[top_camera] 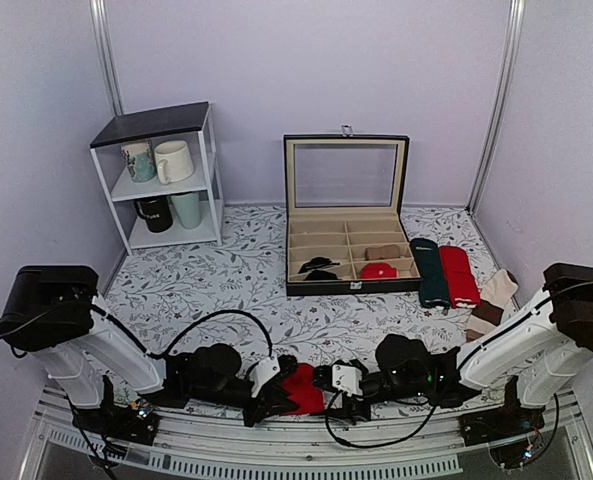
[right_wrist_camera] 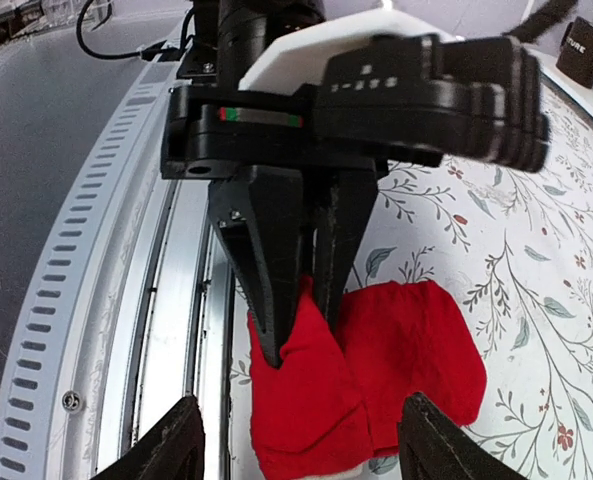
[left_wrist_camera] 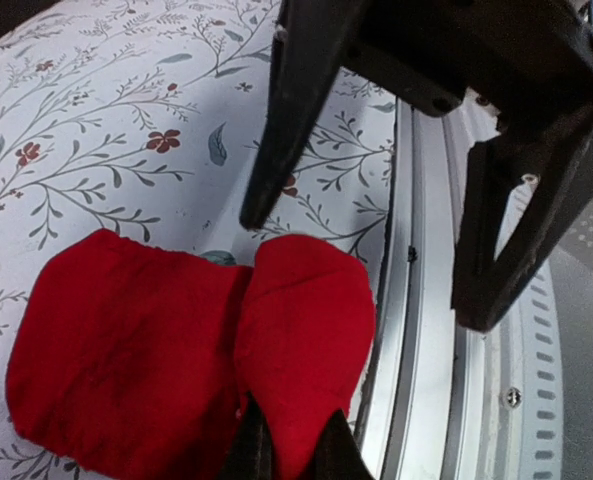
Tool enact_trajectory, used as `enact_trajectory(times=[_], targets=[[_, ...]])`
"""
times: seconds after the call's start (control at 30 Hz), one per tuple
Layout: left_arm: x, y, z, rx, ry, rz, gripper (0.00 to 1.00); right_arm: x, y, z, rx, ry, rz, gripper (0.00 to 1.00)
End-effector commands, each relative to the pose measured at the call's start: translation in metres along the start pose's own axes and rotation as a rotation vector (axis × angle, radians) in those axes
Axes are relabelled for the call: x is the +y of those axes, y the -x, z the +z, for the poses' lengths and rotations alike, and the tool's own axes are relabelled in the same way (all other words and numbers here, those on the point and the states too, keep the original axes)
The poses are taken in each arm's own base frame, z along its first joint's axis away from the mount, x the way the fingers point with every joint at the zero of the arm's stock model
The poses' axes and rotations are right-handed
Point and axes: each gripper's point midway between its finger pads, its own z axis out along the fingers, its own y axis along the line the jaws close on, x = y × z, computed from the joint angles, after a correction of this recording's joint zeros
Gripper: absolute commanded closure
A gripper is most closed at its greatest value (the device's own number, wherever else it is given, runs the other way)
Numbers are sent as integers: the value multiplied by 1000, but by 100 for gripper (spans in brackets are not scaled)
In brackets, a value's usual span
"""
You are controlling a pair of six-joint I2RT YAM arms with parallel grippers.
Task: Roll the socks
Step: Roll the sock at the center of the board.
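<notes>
Left fingers (right_wrist_camera: 268, 270) clenched on socks (right_wrist_camera: 406, 350); right fingers (right_wrist_camera: 166, 450) released.
Socks lie bundled lower centre on tabletop (right_wrist_camera: 536, 250), just ahead of the spread right fingers.

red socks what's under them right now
The floral tablecloth shows around the socks, with the metal rail beside them. The cloth directly beneath is covered, and the left gripper pinches one fold.

Both arms reaching inward, low over near edge of floral table (top_camera: 216, 290). Red socks (top_camera: 303, 388) lying bunched btwn grippers: L gripper (top_camera: 284, 392) touching bundle's left side, R gripper (top_camera: 326, 385) sitting just beside its right. Black display case (top_camera: 346, 287) standing mid-table w/ lid open, small dark, red, tan items lying in compartments. Dark green sock (top_camera: 434, 272) and plain red sock (top_camera: 460, 275) lying side by side right of case. White shelf (top_camera: 161, 125) standing back left, holding mugs (top_camera: 173, 160).
</notes>
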Motion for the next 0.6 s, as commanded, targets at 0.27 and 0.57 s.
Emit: enact_trajectory(times=[0.27,0.57], targets=[[14,-85,-9,281,21,-105,100,13,-27,25,92,-4,-96,36],[14,-84,-9,280,13,-109,100,9,-49,34,212,-25,-71,71]])
